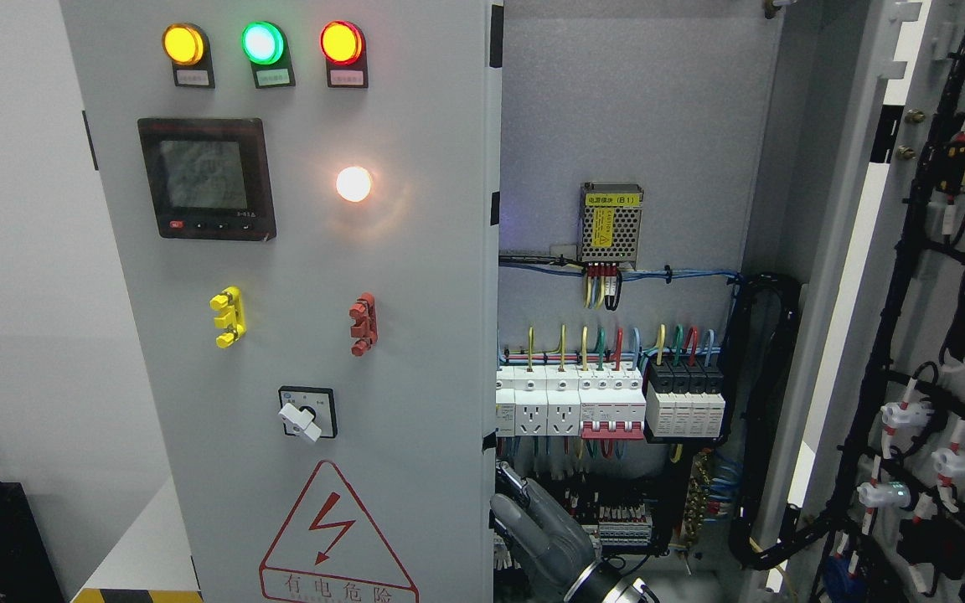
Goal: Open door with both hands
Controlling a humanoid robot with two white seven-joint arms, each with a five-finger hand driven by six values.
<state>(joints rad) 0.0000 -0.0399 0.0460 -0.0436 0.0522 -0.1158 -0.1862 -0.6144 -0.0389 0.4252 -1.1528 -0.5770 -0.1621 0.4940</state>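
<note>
grey jointed-finger hand (537, 526), silver wrist ring, black forearm section.

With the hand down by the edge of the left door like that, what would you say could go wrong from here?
1. The hand sits at the left door's inner edge, in front of exposed terminals and wiring; a slip could snag or strike them.
2. The indicator lamps are lit, so the cabinet is probably live, and contact could be hazardous.
3. The right door is swung open with cable bundles on it; an arm passing there might catch them.
</note>
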